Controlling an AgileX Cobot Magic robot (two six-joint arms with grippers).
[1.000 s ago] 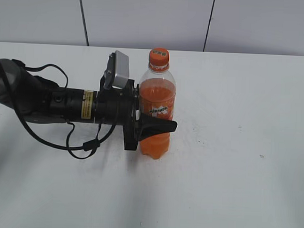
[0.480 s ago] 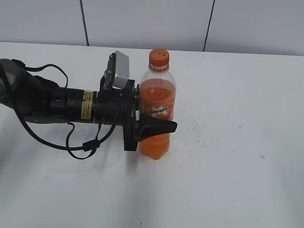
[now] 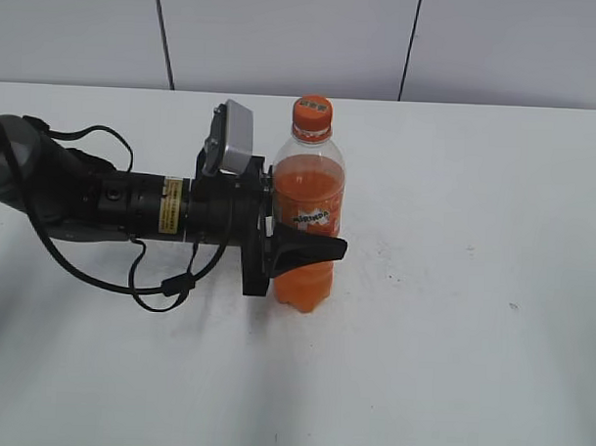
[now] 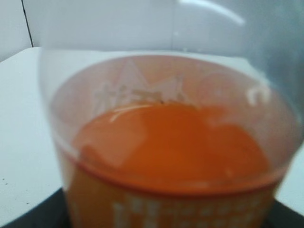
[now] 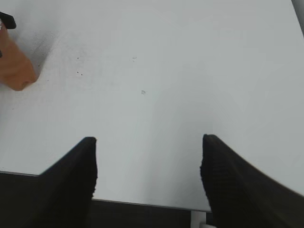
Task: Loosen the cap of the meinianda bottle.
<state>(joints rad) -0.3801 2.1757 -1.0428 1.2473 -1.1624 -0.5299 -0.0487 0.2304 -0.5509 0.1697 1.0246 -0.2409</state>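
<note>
The meinianda bottle (image 3: 309, 194) stands upright on the white table (image 3: 471, 317), with orange liquid, an orange label and the orange ribbed cap (image 3: 312, 110) on top. My left gripper (image 3: 305, 245) reaches in from the left and is shut on the bottle's lower body, one black finger (image 3: 312, 248) across its front. The left wrist view is filled by the blurred bottle (image 4: 166, 156). My right gripper (image 5: 148, 142) is open and empty over the table's near edge, outside the exterior view. The bottle's base (image 5: 16, 66) shows at the top left of the right wrist view.
The left arm, with its cables (image 3: 159, 277) and wrist camera (image 3: 232, 138), lies low across the left of the table. A grey panelled wall (image 3: 285, 37) stands behind. The table's near edge (image 5: 142, 203) runs under my right gripper.
</note>
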